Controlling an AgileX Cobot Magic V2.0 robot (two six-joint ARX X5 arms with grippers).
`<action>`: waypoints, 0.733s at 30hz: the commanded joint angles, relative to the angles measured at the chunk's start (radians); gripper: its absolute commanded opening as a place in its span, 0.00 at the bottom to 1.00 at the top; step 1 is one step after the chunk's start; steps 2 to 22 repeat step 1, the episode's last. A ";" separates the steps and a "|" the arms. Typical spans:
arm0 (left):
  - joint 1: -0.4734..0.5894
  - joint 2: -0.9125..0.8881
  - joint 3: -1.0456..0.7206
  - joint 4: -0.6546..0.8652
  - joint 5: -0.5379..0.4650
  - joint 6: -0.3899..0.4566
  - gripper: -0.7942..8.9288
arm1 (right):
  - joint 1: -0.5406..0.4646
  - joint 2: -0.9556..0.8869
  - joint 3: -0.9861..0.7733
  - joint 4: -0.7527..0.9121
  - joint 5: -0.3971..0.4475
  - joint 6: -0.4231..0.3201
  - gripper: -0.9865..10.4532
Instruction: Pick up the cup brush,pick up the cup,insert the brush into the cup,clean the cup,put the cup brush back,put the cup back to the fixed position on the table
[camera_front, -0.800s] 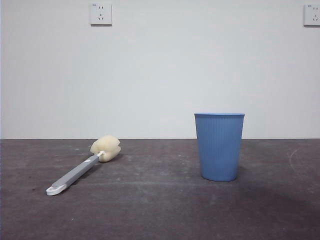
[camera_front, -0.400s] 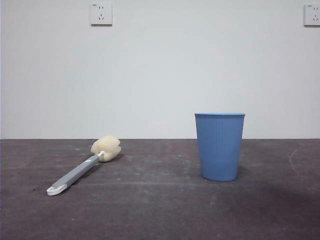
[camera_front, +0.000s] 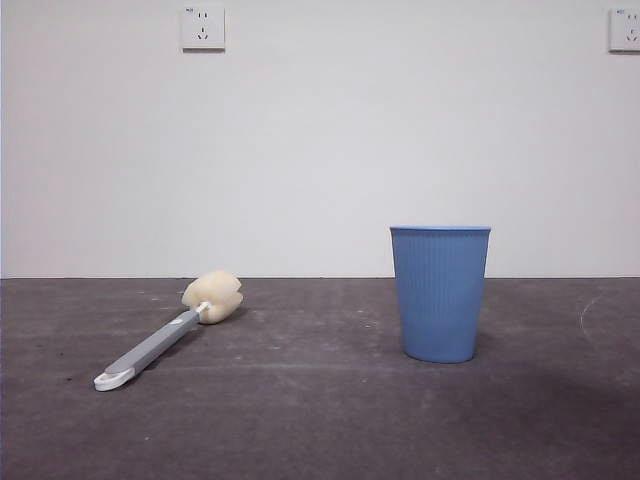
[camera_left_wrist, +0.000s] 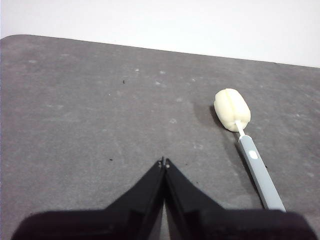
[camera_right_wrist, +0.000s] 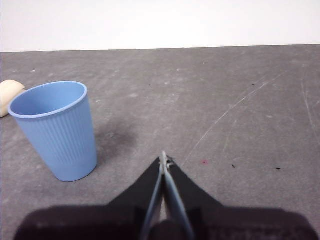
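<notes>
Ahead of you stands a plain white wall (camera_front: 320, 150). It carries two white power sockets (camera_front: 202, 28), one at the top right corner (camera_front: 625, 30).

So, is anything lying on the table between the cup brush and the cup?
No. In the front view, only bare table lies between the cup brush and the cup.

wall (camera_front: 320, 150) | white (plain) | two sockets (camera_front: 202, 28) (camera_front: 624, 30) high up
</notes>
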 joint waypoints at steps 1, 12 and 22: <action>0.003 -0.002 -0.014 0.012 -0.002 -0.003 0.08 | -0.001 -0.002 -0.013 -0.005 0.002 0.013 0.09; 0.003 -0.002 -0.014 0.012 -0.002 -0.003 0.08 | -0.001 -0.002 -0.013 -0.005 0.002 0.013 0.09; 0.003 -0.002 -0.014 0.012 -0.002 -0.003 0.08 | -0.001 -0.002 -0.013 -0.005 0.002 0.013 0.09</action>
